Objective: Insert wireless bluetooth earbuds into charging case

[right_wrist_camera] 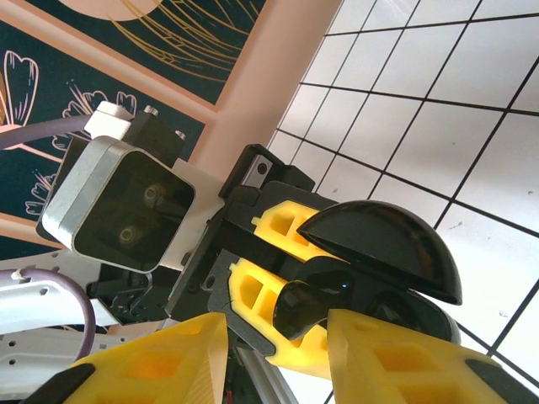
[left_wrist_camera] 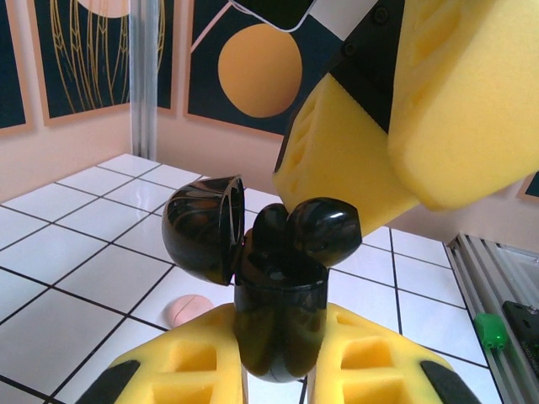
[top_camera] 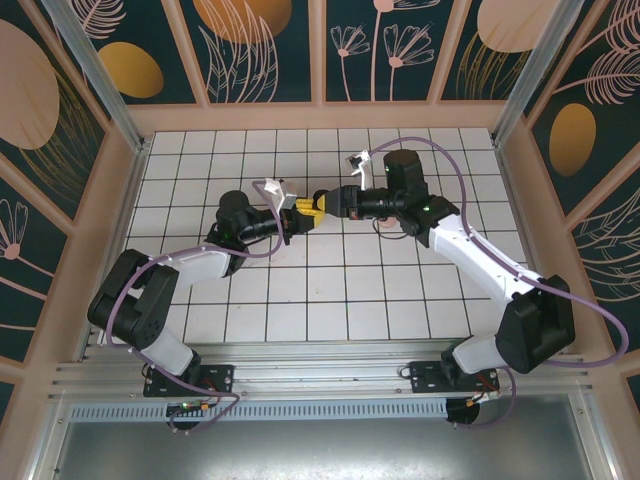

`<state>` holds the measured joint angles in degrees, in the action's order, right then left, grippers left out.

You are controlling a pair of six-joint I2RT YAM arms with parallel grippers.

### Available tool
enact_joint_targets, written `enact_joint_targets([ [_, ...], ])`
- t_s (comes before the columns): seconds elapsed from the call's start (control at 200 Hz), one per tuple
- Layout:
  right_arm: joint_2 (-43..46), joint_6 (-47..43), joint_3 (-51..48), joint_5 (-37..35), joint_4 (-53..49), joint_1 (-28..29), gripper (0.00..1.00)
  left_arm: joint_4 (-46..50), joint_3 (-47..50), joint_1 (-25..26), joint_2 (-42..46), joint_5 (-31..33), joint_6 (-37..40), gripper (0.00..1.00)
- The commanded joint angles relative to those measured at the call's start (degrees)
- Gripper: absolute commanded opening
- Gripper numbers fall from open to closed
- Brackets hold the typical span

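A black charging case [left_wrist_camera: 278, 311] stands upright in my left gripper [left_wrist_camera: 278, 341], which is shut on its lower body. Its lid [left_wrist_camera: 202, 227] hangs open to the left. A black earbud [left_wrist_camera: 324, 225] rests at the case mouth, tilted, with a second dark rounded shape [left_wrist_camera: 269, 229] beside it. The yellow fingers [left_wrist_camera: 354, 160] of my right gripper hover just above. In the right wrist view the earbud [right_wrist_camera: 307, 307] lies in the gap of my right gripper [right_wrist_camera: 278, 328], whose jaws stand apart. From above, both grippers [top_camera: 300, 212] [top_camera: 328, 203] meet mid-table.
A small pale pink rounded piece [left_wrist_camera: 189, 311] lies on the white tile just left of and below the case. The same pink bit [top_camera: 385, 225] sits on the grid beside the right arm. Pink wooden walls [top_camera: 320, 115] ring the tiled table.
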<state>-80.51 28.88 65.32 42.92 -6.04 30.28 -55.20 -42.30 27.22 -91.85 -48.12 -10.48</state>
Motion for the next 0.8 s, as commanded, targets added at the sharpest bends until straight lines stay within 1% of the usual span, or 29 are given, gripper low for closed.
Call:
enact_joint_targets([
  [0.0, 2.26, -1.1, 2.09, -1.76, -1.16, -0.3, 0.38, -0.9, -0.41, 0.14, 2.03, -1.45, 1.33, 0.08],
  [0.145, 3.42, -1.63, 2.35, -1.36, -2.16, -0.73, 0.37, -0.96, -0.42, 0.11, 2.09, -1.45, 1.34, 0.07],
  [0.4, 3.66, -1.55, 1.65, 0.44, -2.01, -0.88, 0.23, -0.96, -0.53, 0.16, 2.07, -1.52, 1.2, 0.07],
  [0.48, 3.29, -1.3, 1.65, 0.99, -1.35, -0.72, 0.2, -0.92, -0.55, 0.11, 2.12, -1.5, 1.22, 0.07],
  [0.796, 1.81, -1.28, 2.0, 1.94, 0.0, -0.22, 0.18, -0.7, -0.6, 0.11, 2.18, -1.48, 1.29, 0.07],
])
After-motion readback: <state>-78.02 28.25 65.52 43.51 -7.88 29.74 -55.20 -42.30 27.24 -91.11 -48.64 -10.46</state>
